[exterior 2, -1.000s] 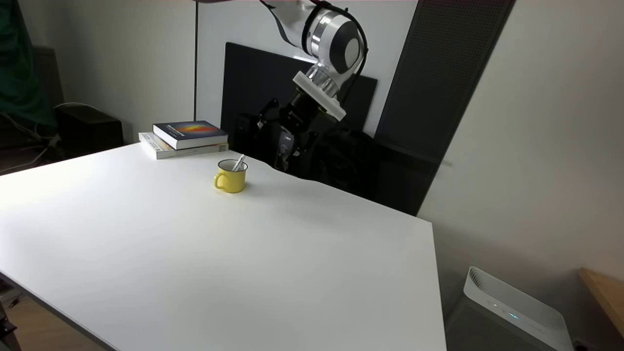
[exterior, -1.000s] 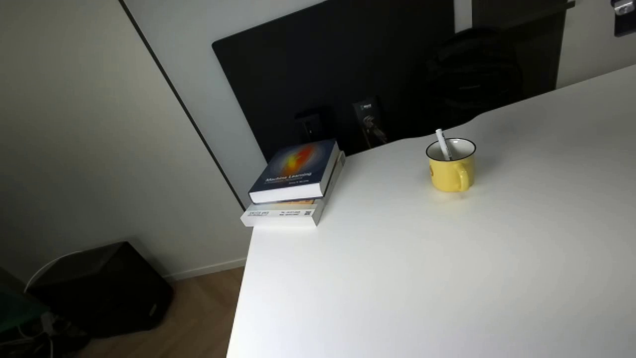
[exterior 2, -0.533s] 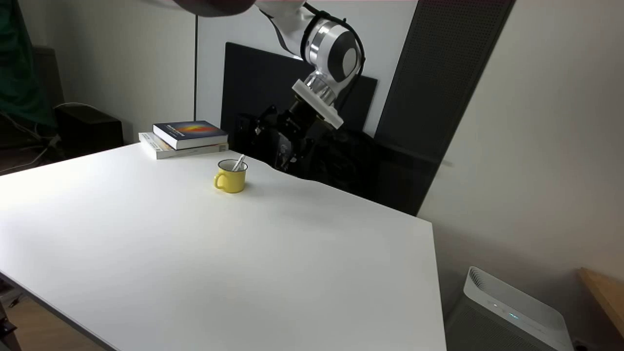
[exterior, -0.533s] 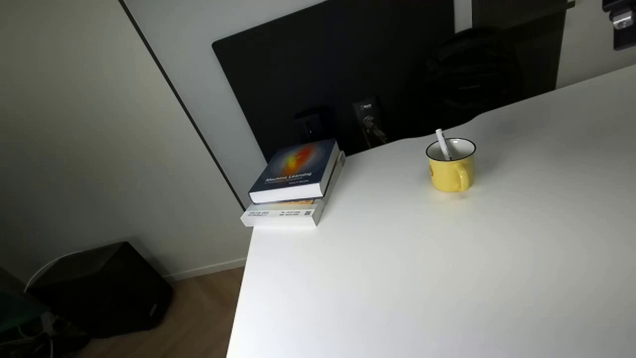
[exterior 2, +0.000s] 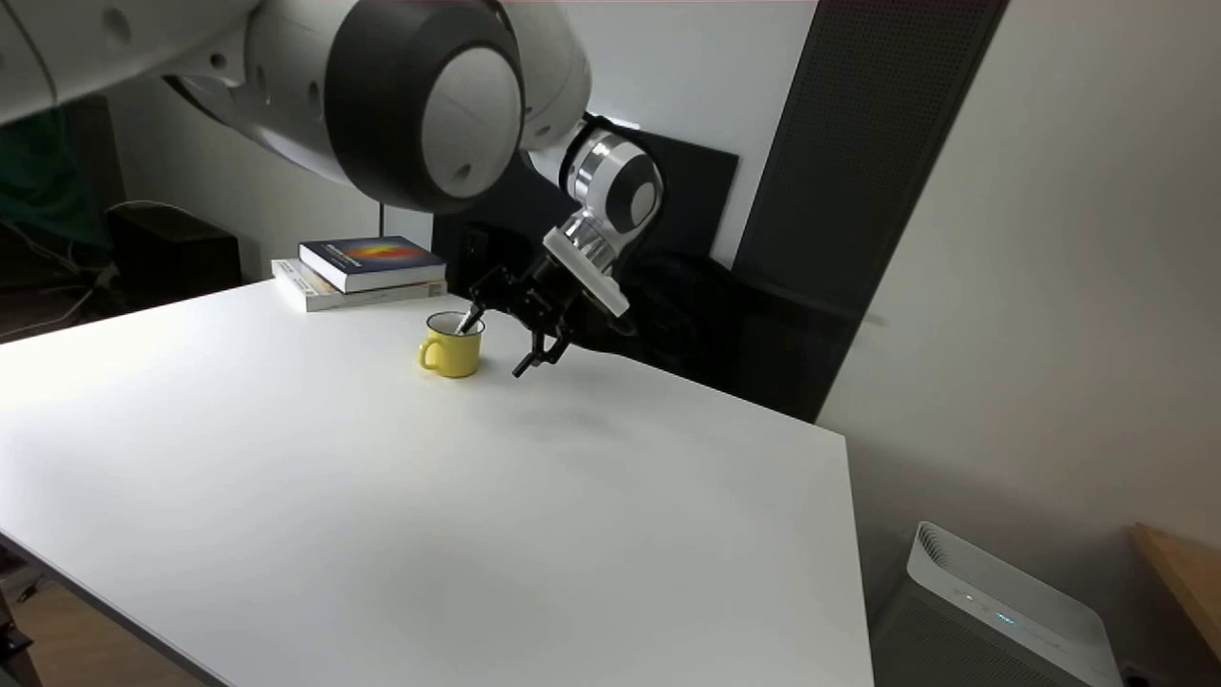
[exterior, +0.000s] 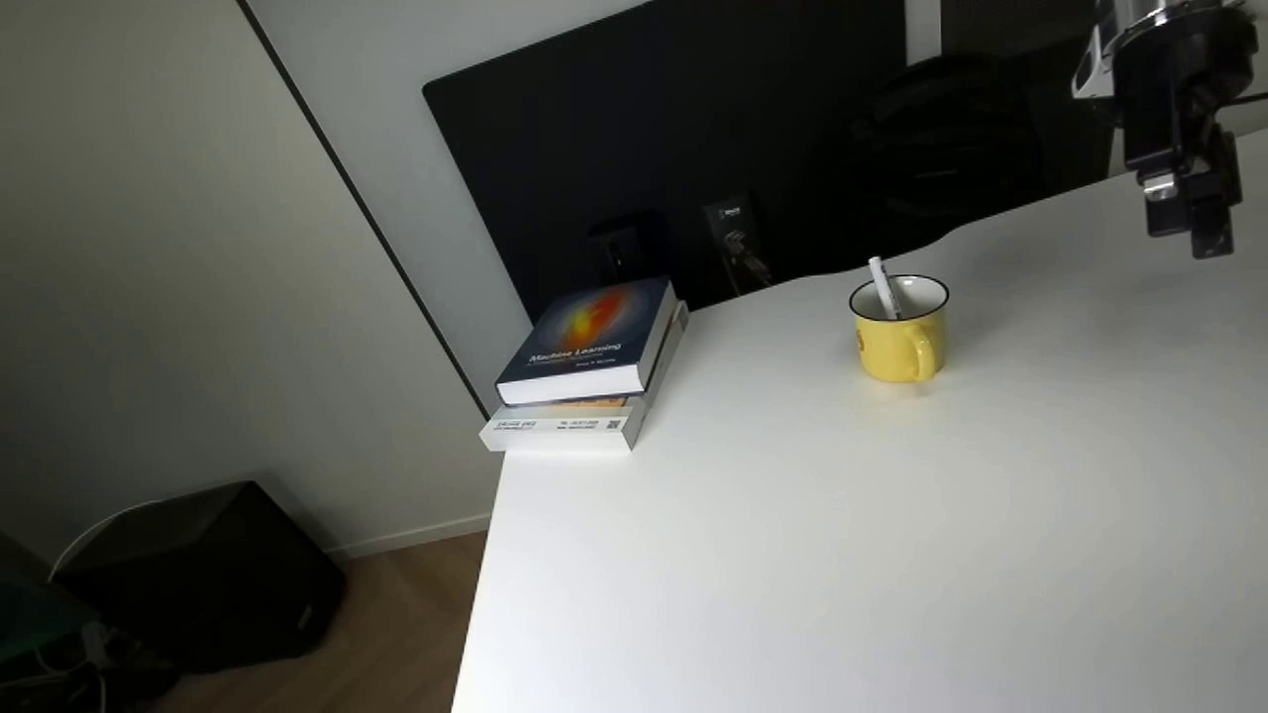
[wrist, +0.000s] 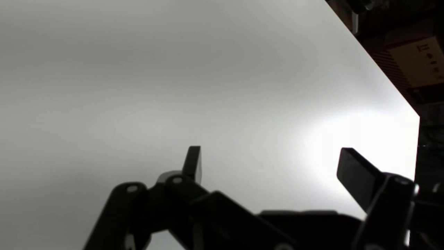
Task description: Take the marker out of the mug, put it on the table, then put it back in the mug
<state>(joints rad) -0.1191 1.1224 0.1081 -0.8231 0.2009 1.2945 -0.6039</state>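
Observation:
A white marker [exterior: 883, 285] leans inside the yellow mug [exterior: 903, 347], its upper end above the dark rim and its lower end hidden. The mug [exterior 2: 452, 355] stands upright on the white table [exterior: 842, 555], as both exterior views show. My gripper [exterior 2: 494, 349] hangs above the table, near the mug in that exterior view, one finger overlapping the marker in the picture. From the opposite viewpoint the gripper [exterior: 1189, 244] is clearly apart from the mug, off to its right. In the wrist view the gripper [wrist: 270, 148] is wide open over bare tabletop, nothing between its fingers.
Two stacked books [exterior: 584, 347] lie at the table's corner, left of the mug. A black panel [exterior: 674, 139] rises behind the far edge. A white appliance [exterior 2: 1002, 611] stands on the floor beyond the table. The wrist view shows a table edge at right, with a cardboard box [wrist: 419, 62] past it.
My gripper has come down and to the left in both exterior views, closer to the table and mug. More of the arm has entered the pictures. Mug and marker have stayed put.

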